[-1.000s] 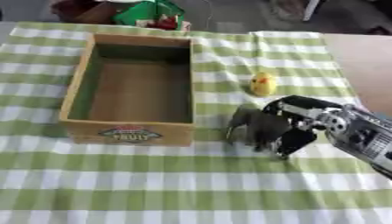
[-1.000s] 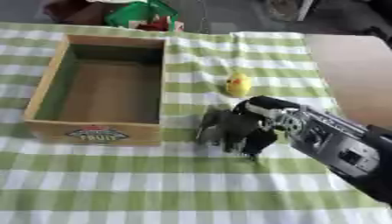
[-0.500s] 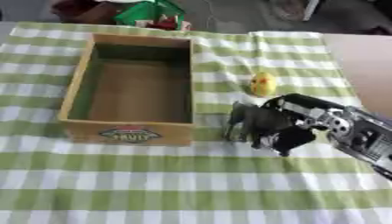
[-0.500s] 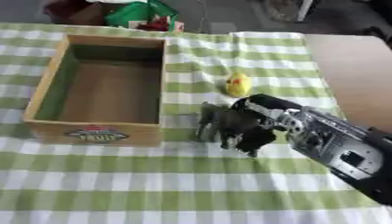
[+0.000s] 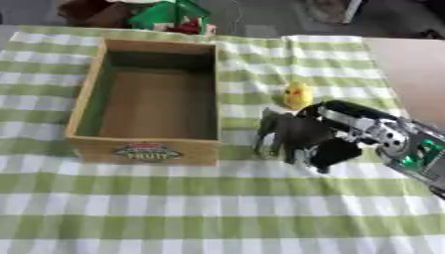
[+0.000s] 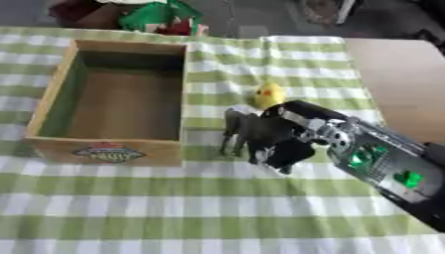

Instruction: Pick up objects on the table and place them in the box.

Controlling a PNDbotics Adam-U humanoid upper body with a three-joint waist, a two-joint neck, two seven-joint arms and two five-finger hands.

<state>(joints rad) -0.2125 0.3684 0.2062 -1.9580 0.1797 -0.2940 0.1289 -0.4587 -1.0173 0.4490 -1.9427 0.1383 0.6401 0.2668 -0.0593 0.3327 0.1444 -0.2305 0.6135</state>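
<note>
A green-and-white checked cloth (image 5: 174, 213) covers the tabletop (image 5: 408, 74), whose bare pale surface shows only at the far right. On the left of the cloth stands an open wooden box (image 5: 143, 149), rectangular, with plain brown boards and nothing inside it. Its near wall carries an oval label; the word "FRUIT" can just be read on it. Behind the box, at the far edge, lies a bundle of green and red stuff (image 5: 174, 15) that cannot be made out.

Just right of the box's near corner, a dark grey toy animal (image 6: 248, 131) is held up just above the cloth, thin legs hanging. The right hand (image 5: 326, 141), black with silver parts, comes in from the right side and has its fingers (image 5: 304, 154) curled about the animal's body.

Just behind the hand, a small rounded yellow toy (image 5: 297, 95) sits on the cloth, close to the fingers but seemingly apart from them.

The left hand shows in neither view.
</note>
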